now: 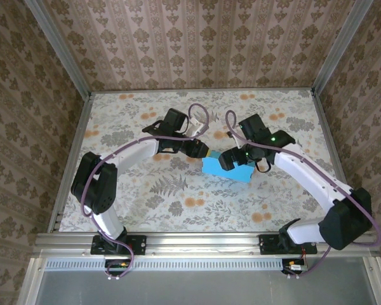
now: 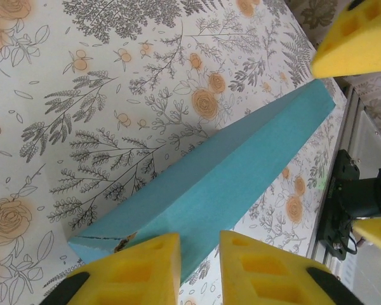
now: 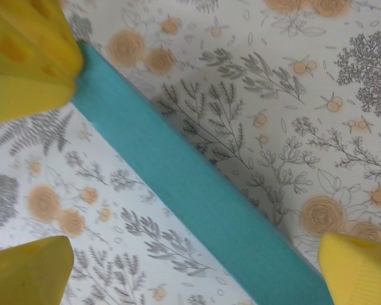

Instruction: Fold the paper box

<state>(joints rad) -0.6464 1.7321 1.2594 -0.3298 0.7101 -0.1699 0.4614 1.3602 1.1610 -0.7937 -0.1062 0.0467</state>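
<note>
Walls [image 1: 190, 44]: patterned brown paper on three sides, cropped by the top view's edges.
Worktop [image 1: 146, 197]: a floral cloth covers it, and a metal rail [image 1: 197, 244] runs along the near edge.
Arms: the left arm [image 1: 124, 155] and the right arm [image 1: 305, 168] bend inward and meet mid-worktop. From above, their wrists cover the far part of what lies there.
Paper box [image 1: 225, 173]: turquoise and lying on the worktop near its middle, between the two tools. The wrist views show it as a long, closed, slanting ridge, and no white inside shows. Its full outline cannot be made out in any view.
Box ends: in the left wrist view the near end runs behind the yellow fingers [image 2: 133, 273], and a small frayed notch [image 2: 124, 240] sits at that corner. The right wrist view cuts the box off at the lower frame edge.
Left tool [image 2: 199, 238]: the fingers stand a narrow gap apart and turquoise card fills the gap. I cannot tell whether they pinch it.
Right tool [image 3: 73, 155]: it is spread wide and grips nothing. One finger sits at the box's end corner, though contact is unclear, and the other finger is well clear of the box.
</note>
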